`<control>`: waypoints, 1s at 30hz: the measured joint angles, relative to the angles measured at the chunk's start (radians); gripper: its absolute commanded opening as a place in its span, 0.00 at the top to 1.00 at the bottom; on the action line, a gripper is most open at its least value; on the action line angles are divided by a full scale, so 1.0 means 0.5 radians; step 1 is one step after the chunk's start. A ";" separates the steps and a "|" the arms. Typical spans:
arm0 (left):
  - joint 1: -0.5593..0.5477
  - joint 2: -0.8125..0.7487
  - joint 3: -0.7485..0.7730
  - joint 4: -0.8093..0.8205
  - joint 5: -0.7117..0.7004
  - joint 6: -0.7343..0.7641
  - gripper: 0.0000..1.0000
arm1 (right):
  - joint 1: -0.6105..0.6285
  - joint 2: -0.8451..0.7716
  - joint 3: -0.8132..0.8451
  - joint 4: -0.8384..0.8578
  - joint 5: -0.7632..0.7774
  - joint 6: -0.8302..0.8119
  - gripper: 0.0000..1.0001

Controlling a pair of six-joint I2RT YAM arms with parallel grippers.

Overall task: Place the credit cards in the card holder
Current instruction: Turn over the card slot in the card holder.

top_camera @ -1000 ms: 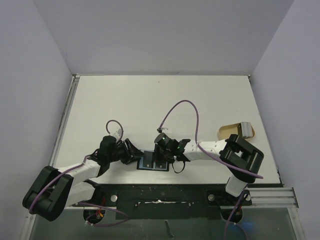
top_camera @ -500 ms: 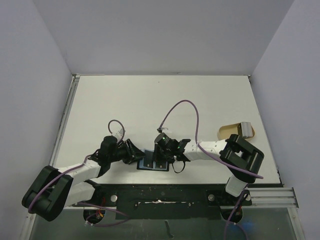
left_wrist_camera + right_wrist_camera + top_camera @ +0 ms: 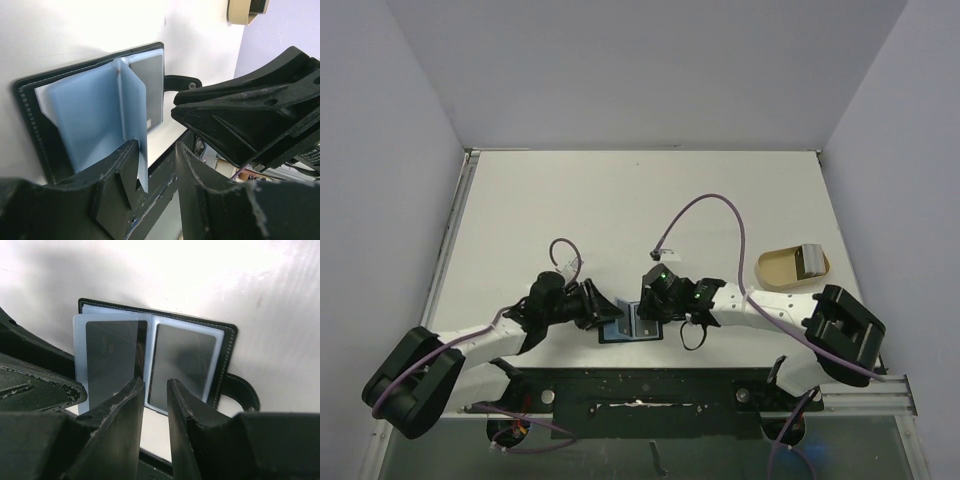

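The black card holder (image 3: 620, 334) lies open on the table near the front edge, its pale blue sleeves showing (image 3: 85, 115). Two grey credit cards (image 3: 112, 352) (image 3: 182, 365) sit inside the clear sleeves. One blue sleeve leaf (image 3: 132, 110) stands upright, its lower corner between the fingers of my left gripper (image 3: 156, 147), resting against the left finger with a gap to the other. My right gripper (image 3: 156, 385) hovers over the holder's right half, its jaws a little apart with nothing between them. Both grippers flank the holder, left gripper (image 3: 603, 313) and right gripper (image 3: 648, 312).
A tan shallow tray (image 3: 778, 268) stands at the right of the table with a grey card (image 3: 810, 260) leaning in it. The holder's snap tab (image 3: 240, 390) sticks out to the right. The black front rail (image 3: 640, 385) runs just in front of the holder.
My left gripper has slid right onto the holder's left half and narrowed. My right gripper's jaws have parted slightly, and the right arm's elbow has swung right and lower.
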 measured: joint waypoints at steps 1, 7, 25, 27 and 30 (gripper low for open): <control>-0.024 0.017 0.021 0.002 -0.005 -0.002 0.66 | -0.002 -0.047 -0.020 -0.022 0.024 0.001 0.73; -0.130 0.110 0.127 0.000 -0.062 -0.002 0.66 | -0.042 -0.226 -0.131 -0.137 0.132 0.001 0.73; -0.339 0.431 0.337 0.045 -0.137 0.006 0.65 | -0.267 -0.536 -0.289 -0.333 0.251 -0.117 0.67; -0.353 0.445 0.352 0.045 -0.138 0.009 0.64 | -0.354 -0.562 -0.257 -0.386 0.272 -0.187 0.66; -0.362 0.445 0.368 0.044 -0.143 0.024 0.64 | -0.513 -0.584 -0.183 -0.438 0.299 -0.326 0.64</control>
